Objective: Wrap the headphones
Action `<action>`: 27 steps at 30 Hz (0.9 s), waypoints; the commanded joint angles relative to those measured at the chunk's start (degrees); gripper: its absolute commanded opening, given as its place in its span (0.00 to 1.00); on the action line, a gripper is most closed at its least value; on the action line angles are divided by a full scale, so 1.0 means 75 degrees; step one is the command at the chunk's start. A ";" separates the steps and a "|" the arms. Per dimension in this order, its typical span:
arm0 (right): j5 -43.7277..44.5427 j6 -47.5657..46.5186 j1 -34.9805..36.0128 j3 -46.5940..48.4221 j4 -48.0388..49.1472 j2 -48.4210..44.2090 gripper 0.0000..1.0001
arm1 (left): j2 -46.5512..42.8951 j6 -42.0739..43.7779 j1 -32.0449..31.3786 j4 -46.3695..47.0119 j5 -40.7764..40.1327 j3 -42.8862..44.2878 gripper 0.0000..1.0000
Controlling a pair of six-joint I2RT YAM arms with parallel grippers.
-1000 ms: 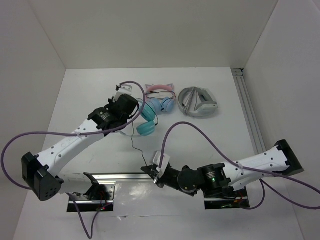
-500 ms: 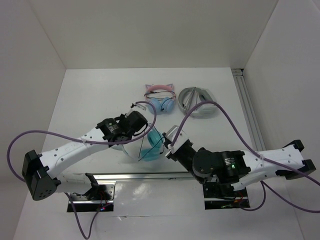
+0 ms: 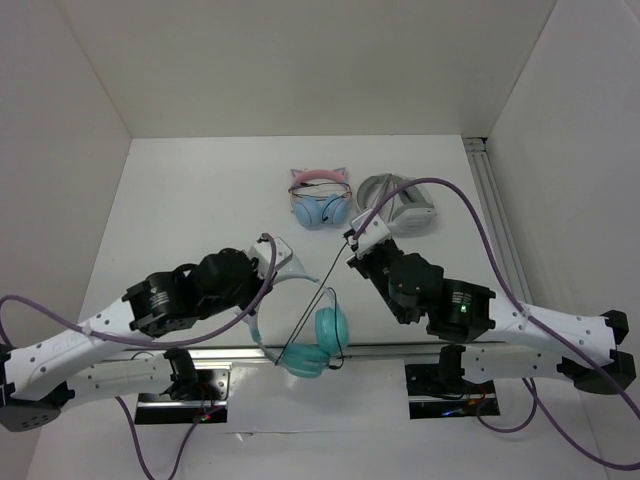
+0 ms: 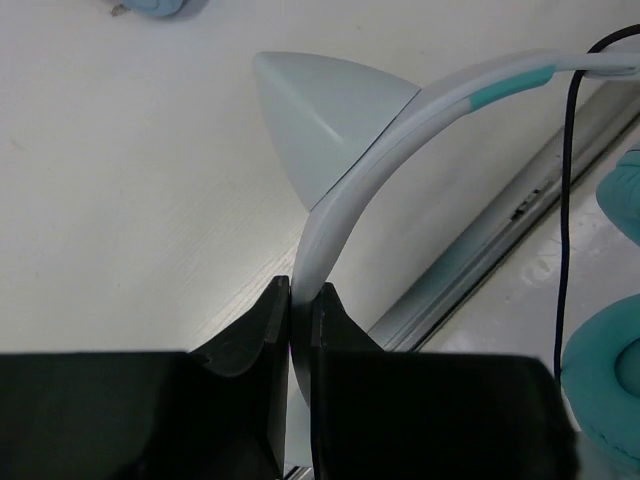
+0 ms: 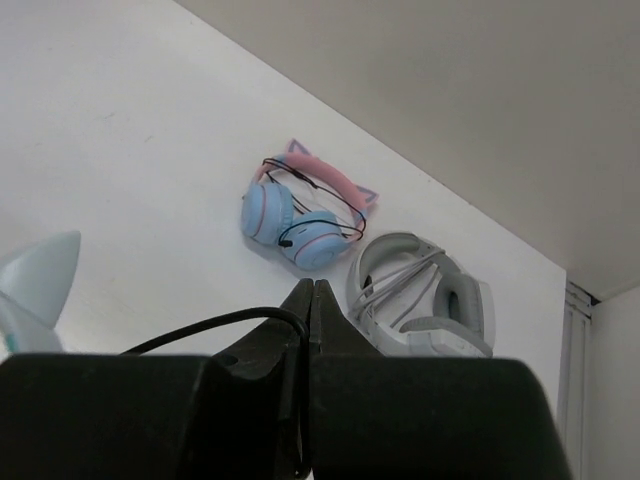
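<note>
The headphones hang from my left gripper [image 3: 270, 260], their teal ear cups [image 3: 322, 338] over the near rail. In the left wrist view my left gripper [image 4: 300, 300] is shut on the pale blue-white headband [image 4: 400, 130], just below its pointed ear. The thin black cable [image 3: 318, 295] runs taut from below the cups up to my right gripper [image 3: 352, 238]. In the right wrist view my right gripper [image 5: 312, 300] is shut on the cable [image 5: 200, 333], which loops out of its left side.
A pink cat-ear pair with light-blue cups [image 3: 320, 197] and a grey-white pair [image 3: 398, 205] lie at the back middle; both also show in the right wrist view, pink [image 5: 300, 210] and grey-white [image 5: 420, 295]. A metal rail [image 3: 240, 352] runs along the near edge.
My left gripper has carried the headphones toward the near edge. My right gripper has moved from the near edge up and back with the cable, now stretched taut.
</note>
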 commanded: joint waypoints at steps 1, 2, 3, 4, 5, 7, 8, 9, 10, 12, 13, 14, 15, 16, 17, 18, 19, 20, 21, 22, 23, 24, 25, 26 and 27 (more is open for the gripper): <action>-0.0030 -0.0298 -0.0200 0.0018 0.0668 0.0091 0.00 | -0.0552 0.0447 -0.0047 0.0493 0.1556 -0.0010 0.00; -0.0216 -0.0298 -0.0305 0.0018 0.0668 0.0091 0.00 | -0.0554 0.0517 -0.0047 0.0493 0.1559 -0.0010 0.00; -0.0508 -0.0147 -0.0526 0.0018 0.0668 0.0161 0.00 | -0.0704 0.0599 -0.0047 0.0493 0.1884 -0.0010 0.00; -0.0662 -0.0146 -0.0633 0.0018 0.0668 0.0161 0.00 | -0.0810 0.0600 -0.0047 0.0574 0.2015 -0.0010 0.00; -0.0791 -0.0041 -0.0727 -0.0086 0.0587 0.0243 0.00 | -0.0927 0.0600 -0.0047 0.0575 0.2132 -0.0010 0.00; -0.1341 0.0229 -0.0892 -0.0180 0.0493 0.0314 0.00 | -0.1337 0.0682 -0.0047 0.0657 0.2321 -0.0010 0.00; -0.1575 0.0322 -0.1008 -0.0274 0.0423 0.0314 0.00 | -0.1466 0.0682 -0.0047 0.0657 0.2321 0.0083 0.00; -0.1833 0.0544 -0.1009 -0.0275 0.0341 0.0418 0.00 | -0.1595 0.0589 -0.0047 0.0657 0.2123 0.0084 0.00; -0.2438 0.0650 -0.1195 -0.0344 0.0340 0.0419 0.00 | -0.1805 0.0426 -0.0047 0.0657 0.1924 0.0293 0.00; -0.3238 0.0791 -0.1360 -0.0555 0.0340 0.0501 0.00 | -0.1889 0.0284 -0.0047 0.0564 0.1387 0.0528 0.00; -0.3949 0.1070 -0.1593 -0.0625 0.0340 0.0501 0.00 | -0.1889 0.0144 -0.0047 0.0563 0.1221 0.0796 0.00; -0.4374 0.1224 -0.1746 -0.0858 0.0665 0.0583 0.00 | -0.1889 0.0050 -0.0047 0.0459 0.1068 0.0938 0.00; -0.4865 0.1353 -0.1910 -0.1046 0.0900 0.0583 0.00 | -0.1889 -0.0032 -0.0047 0.0458 0.0812 0.1079 0.00; -0.5381 0.1644 -0.2062 -0.1257 0.1169 0.0583 0.00 | -0.1889 -0.0114 -0.0047 0.0458 0.0658 0.1196 0.00; -0.6337 0.1798 -0.2342 -0.1723 0.1880 0.0665 0.00 | -0.1889 -0.0359 -0.0047 0.0527 0.0494 0.1441 0.00; -0.6695 0.1950 -0.2438 -0.1948 0.2246 0.0665 0.00 | -0.1889 -0.0454 -0.0047 0.0528 0.0330 0.1548 0.00; -0.7128 0.2230 -0.2439 -0.2159 0.2586 0.0770 0.00 | -0.1889 -0.0722 -0.0047 0.0633 -0.0147 0.1734 0.00; -0.7283 0.2338 -0.2439 -0.2591 0.3309 0.0840 0.00 | -0.1889 -0.0817 -0.0047 0.0842 -0.0361 0.1736 0.00; -0.7435 0.2455 -0.2439 -0.2792 0.3688 0.0841 0.00 | -0.1959 -0.0911 -0.0047 0.0926 -0.0606 0.1841 0.00; -0.7750 0.2711 -0.2509 -0.2968 0.4016 0.0911 0.03 | -0.1960 -0.1005 -0.0047 0.0927 -0.0609 0.1981 0.00; -0.7985 0.2818 -0.2509 -0.3202 0.4600 0.1062 0.05 | -0.1960 -0.1006 -0.0047 0.1135 -0.0609 0.2052 0.00; -0.8243 0.2947 -0.2509 -0.3274 0.4884 0.1180 0.07 | -0.1960 -0.1087 -0.0047 0.1138 -0.0690 0.2122 0.00; -0.8837 0.3238 -0.2590 -0.3344 0.5188 0.1320 0.08 | -0.1890 -0.1192 -0.0047 0.1230 -0.0691 0.2274 0.00; -0.9121 0.3392 -0.2591 -0.3345 0.5806 0.1704 0.10 | -0.1773 -0.1193 -0.0047 0.1231 -0.0784 0.2356 0.00; -0.9321 0.3544 -0.2591 -0.3415 0.6114 0.1929 0.10 | -0.1691 -0.1286 -0.0047 0.1231 -0.0785 0.2427 0.00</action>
